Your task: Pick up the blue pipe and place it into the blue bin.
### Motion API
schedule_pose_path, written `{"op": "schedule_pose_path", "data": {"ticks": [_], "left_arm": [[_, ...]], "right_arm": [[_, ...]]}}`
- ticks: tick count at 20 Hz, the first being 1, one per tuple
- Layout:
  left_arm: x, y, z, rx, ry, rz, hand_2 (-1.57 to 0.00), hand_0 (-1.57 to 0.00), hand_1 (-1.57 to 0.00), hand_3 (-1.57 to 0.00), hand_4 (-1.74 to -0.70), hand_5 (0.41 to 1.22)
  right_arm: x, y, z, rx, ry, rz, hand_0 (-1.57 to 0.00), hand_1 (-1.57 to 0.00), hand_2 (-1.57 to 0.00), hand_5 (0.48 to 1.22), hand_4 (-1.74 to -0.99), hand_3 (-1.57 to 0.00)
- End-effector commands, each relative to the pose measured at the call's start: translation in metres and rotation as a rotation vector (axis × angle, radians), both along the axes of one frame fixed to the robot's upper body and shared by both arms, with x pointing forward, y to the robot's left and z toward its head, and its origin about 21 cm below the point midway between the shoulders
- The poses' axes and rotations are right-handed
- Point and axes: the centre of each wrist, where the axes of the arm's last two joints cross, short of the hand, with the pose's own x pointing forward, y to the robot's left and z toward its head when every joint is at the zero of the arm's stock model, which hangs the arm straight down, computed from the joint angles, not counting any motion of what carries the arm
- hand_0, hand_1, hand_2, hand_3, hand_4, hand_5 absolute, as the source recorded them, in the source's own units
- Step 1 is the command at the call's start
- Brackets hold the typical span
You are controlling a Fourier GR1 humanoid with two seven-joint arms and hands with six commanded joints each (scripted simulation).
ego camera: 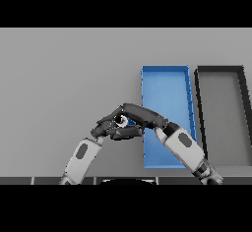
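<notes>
While fingers curl, right robot hand (pixel 140 115) grips blue pipe (pixel 129 123).

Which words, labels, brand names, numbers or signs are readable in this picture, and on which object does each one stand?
None: no readable text appears anywhere in the head view.
The blue bin is plain, with no label.
The dark tray beside it carries no marking.
The grey table has no print.
The left hand and right hand, meeting at the bin's left edge, show no writing; what lies between them is too hidden to check.
</notes>
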Motion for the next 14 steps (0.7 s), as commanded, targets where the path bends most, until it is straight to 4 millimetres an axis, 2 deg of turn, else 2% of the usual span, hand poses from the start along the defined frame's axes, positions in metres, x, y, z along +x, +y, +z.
{"op": "schedule_pose_path", "data": {"ticks": [1, 4, 6, 7, 9, 12, 14], "left_arm": [[0.000, 0.003, -0.001, 0.005, 0.011, 0.006, -0.34, -0.38, -0.35, -0.30, -1.08, 1.029], [0.000, 0.000, 0.000, 0.034, 0.067, 0.048, -0.17, -0.20, -0.18, -0.16, -1.00, 0.770], [0.000, 0.006, -0.001, 0.035, 0.098, 0.051, -0.11, -0.12, -0.11, -0.10, -0.97, 0.647], [-0.001, 0.002, -0.001, 0.040, 0.116, 0.058, -0.09, -0.10, -0.09, -0.08, -0.97, 0.603], [-0.001, 0.005, -0.001, 0.055, 0.106, 0.079, -0.06, -0.06, -0.06, -0.05, -0.96, 0.538], [-0.003, 0.005, -0.007, 0.068, 0.105, 0.085, -0.03, -0.03, -0.03, -0.03, -0.93, 0.484], [-0.002, 0.005, -0.007, 0.082, 0.106, 0.083, -0.02, -0.02, -0.02, -0.02, -0.92, 0.474]], "right_arm": [[0.000, -0.001, 0.001, 0.009, -0.010, -0.004, -1.57, -1.57, -1.57, 1.214, -1.739, -1.56], [-0.002, -0.004, -0.001, 0.031, -0.040, -0.006, -1.57, -1.57, -1.57, 1.218, -1.740, -1.57], [-0.002, -0.001, 0.002, 0.035, -0.058, -0.004, -1.57, -1.57, -1.57, 1.219, -1.740, -1.57], [-0.003, -0.001, 0.001, 0.033, -0.048, 0.000, -1.57, -1.57, -1.57, 1.219, -1.740, -1.57], [0.001, 0.001, -0.003, 0.053, -0.026, -0.001, -1.57, -1.57, -1.57, 1.220, -1.741, -1.57], [0.001, 0.000, 0.003, 0.115, 0.040, 0.027, -1.57, -1.57, -1.57, 1.220, -1.741, -1.57], [0.002, -0.002, 0.019, 0.157, 0.067, 0.018, -1.57, -1.57, -1.57, 1.221, -1.741, -1.57]]}}
